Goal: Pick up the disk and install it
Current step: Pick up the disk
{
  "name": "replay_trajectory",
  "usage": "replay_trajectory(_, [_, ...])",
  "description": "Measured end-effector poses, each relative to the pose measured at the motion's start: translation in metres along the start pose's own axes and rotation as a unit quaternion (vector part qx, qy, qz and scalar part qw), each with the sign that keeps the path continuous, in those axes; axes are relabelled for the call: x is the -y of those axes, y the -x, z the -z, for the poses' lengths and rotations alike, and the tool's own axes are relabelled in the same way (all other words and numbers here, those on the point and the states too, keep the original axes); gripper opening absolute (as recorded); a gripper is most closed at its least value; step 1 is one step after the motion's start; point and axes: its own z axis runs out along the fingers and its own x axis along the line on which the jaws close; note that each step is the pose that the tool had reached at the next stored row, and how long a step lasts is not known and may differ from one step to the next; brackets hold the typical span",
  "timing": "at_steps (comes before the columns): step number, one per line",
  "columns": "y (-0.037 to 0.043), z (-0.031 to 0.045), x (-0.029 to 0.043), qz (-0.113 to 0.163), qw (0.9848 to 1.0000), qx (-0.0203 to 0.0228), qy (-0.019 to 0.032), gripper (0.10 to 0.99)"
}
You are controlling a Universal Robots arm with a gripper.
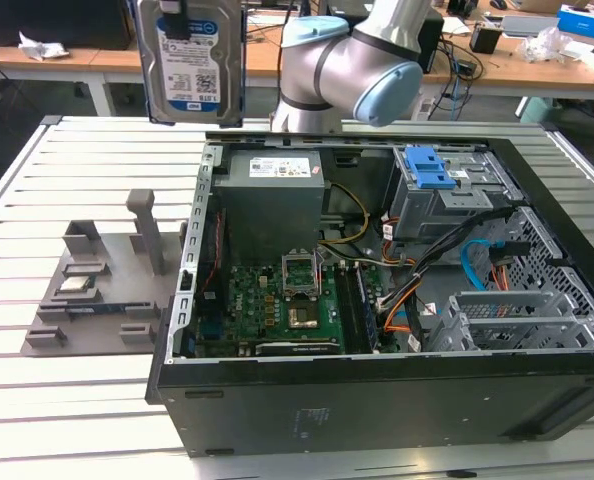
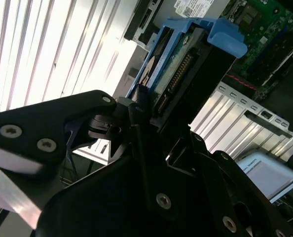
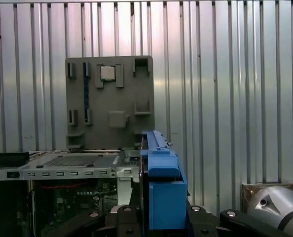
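Jaws: clenched on the disk (image 1: 190, 60), apparently at its top edge; the contact is largely hidden by the dark gripper body.
Disk: held upright in the air, label turned to the exterior view, above the table (image 1: 37, 400) by the far corner of the open computer case (image 1: 377, 410), on the exterior view's left.
Caddy: the blue caddy (image 3: 162, 190) is seen edge-on around the disk in both wrist views.
Fixture: a grey parts tray (image 1: 87, 290) is laid on the table just beside the case.
Case interior: the power supply (image 1: 272, 195) and motherboard (image 1: 277, 300) are exposed.

Above the table's (image 1: 67, 400) far edge, open air lay beneath the disk (image 1: 192, 60); cables (image 1: 447, 245) crowded the case's (image 1: 377, 400) drive bay (image 1: 447, 200).
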Motion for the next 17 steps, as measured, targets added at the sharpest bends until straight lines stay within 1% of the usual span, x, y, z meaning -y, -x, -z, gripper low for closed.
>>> replay_trajectory(1, [0.0002, 0.0000, 0.0072, 0.000, 1.0000, -0.0001, 0.0002, 0.361])
replay_trajectory(3, [0.0005, 0.0000, 0.0164, 0.000, 1.0000, -0.0001, 0.0006, 0.361])
replay_trajectory(4, [0.0007, 0.0001, 0.0230, 0.000, 1.0000, -0.0002, 0.0008, 0.361])
replay_trajectory(9, [0.0014, 0.0000, 0.0492, 0.000, 1.0000, -0.0002, 0.0017, 0.361])
replay_trajectory(10, [0.0016, 0.0001, 0.0569, 0.000, 1.0000, -0.0002, 0.0020, 0.361])
replay_trajectory(12, [0.0019, 0.0001, 0.0674, 0.000, 1.0000, -0.0002, 0.0022, 0.361])
replay_trajectory(13, [0.0022, 0.0001, 0.0775, 0.000, 1.0000, -0.0002, 0.0024, 0.361])
replay_trajectory(17, [0.0027, 0.0000, 0.0968, 0.000, 1.0000, -0.0002, 0.0030, 0.361])
